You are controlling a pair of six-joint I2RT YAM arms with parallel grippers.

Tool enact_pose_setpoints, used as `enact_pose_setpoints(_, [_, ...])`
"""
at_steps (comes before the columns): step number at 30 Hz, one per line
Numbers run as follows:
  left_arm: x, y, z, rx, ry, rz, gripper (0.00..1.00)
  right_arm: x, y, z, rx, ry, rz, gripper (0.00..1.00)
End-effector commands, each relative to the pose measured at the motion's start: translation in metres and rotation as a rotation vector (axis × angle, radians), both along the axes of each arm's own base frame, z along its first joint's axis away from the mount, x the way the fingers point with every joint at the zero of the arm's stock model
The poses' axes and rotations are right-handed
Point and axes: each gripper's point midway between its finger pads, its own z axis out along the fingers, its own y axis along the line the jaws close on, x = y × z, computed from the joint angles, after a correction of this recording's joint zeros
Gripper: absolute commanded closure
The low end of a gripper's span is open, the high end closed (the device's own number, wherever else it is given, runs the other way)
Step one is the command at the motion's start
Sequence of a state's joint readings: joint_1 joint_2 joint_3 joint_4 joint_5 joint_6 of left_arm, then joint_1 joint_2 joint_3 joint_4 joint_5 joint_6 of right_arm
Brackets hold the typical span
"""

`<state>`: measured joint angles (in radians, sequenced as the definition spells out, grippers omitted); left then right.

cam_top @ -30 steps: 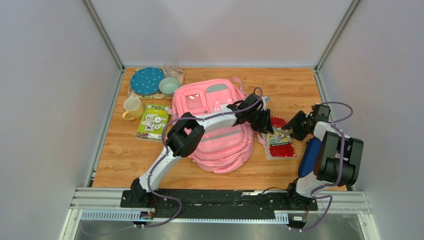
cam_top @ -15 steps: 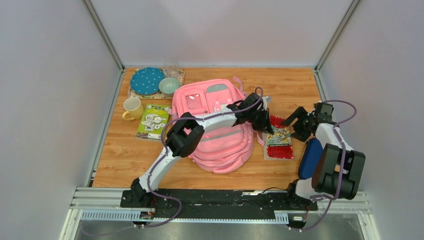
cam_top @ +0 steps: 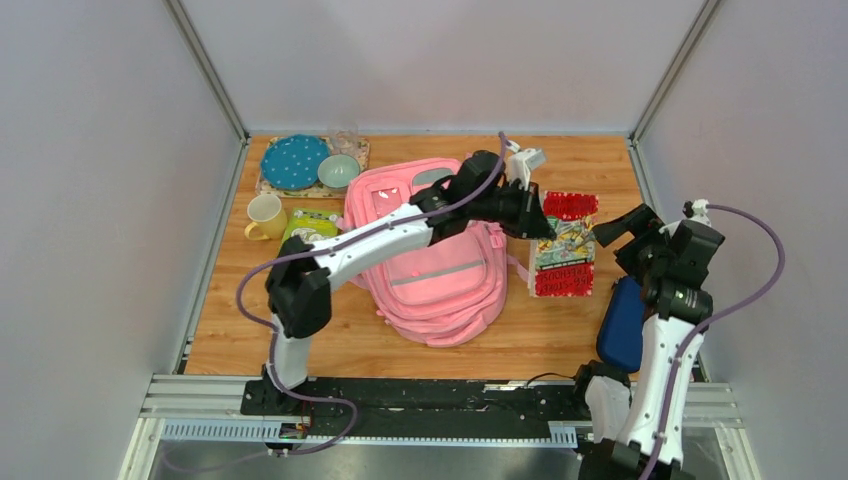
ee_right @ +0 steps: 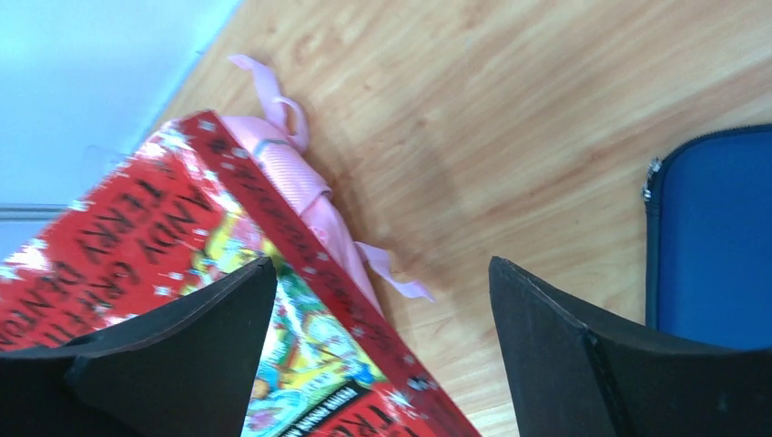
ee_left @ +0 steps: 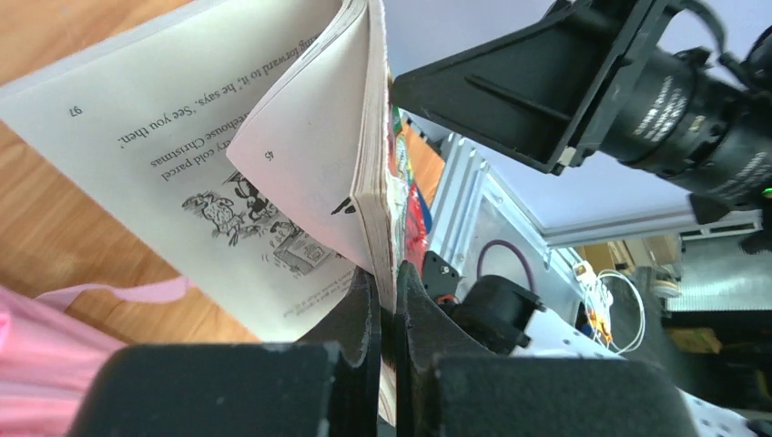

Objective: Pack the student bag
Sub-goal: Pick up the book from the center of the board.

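Red-covered book [cam_top: 562, 250], flat on the table [cam_top: 590, 170] a second ago, now hangs lifted at centre right with my left gripper [ee_left: 386, 296] clamped on its pages and right gripper [cam_top: 618, 232] spread wide beside it, ready, I judge, for the student bag [cam_top: 440, 275] mid-frame.

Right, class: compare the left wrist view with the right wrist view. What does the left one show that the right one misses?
Only left wrist: the book seen from its inside pages, with print and a drawing, clamped in the shut left gripper. Only right wrist: the book's red cover, a blue case, and the open right gripper holding nothing. Both: the book, the wooden table and a pink bag strap.
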<state>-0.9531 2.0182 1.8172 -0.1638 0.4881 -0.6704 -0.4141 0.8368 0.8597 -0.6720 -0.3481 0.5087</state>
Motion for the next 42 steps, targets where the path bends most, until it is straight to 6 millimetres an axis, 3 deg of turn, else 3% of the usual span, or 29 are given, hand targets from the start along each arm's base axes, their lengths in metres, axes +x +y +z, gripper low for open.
enact_pose_setpoints(1, [-0.014, 0.035, 0.101, -0.202, -0.202, 0.01, 1.0, -0.016, 0.019, 0.052, -0.021, -0.184, 0.047, 0.1])
enact_pose_setpoints(5, [-0.02, 0.07, 0.119, -0.235, -0.257, 0.059, 1.0, -0.025, 0.06, 0.086, 0.053, -0.312, 0.256, 0.1])
enact_pose_setpoints(9, [-0.031, 0.107, 0.131, -0.247, -0.306, 0.079, 1.0, -0.038, 0.095, 0.099, 0.143, -0.371, 0.47, 0.09])
enact_pose_setpoints(18, [-0.038, 0.156, 0.119, -0.243, -0.319, 0.135, 1.0, -0.064, 0.133, 0.122, 0.176, -0.5, 0.719, 0.06])
enact_pose_setpoints(23, [-0.044, 0.161, 0.115, -0.256, -0.307, 0.113, 1.0, -0.07, 0.147, 0.109, 0.077, -0.44, 0.814, 0.08])
enact_pose_setpoints(27, [-0.05, 0.159, 0.113, -0.275, -0.297, 0.078, 1.0, -0.061, 0.16, 0.083, 0.031, -0.33, 0.837, 0.1])
enact_pose_setpoints(33, [-0.066, 0.163, 0.118, -0.304, -0.299, 0.017, 1.0, -0.048, 0.176, 0.065, 0.051, -0.328, 0.851, 0.1])
enact_pose_setpoints(42, [-0.087, 0.165, 0.121, -0.381, -0.307, -0.113, 1.0, -0.067, 0.203, 0.082, 0.169, -0.431, 1.027, 0.1])
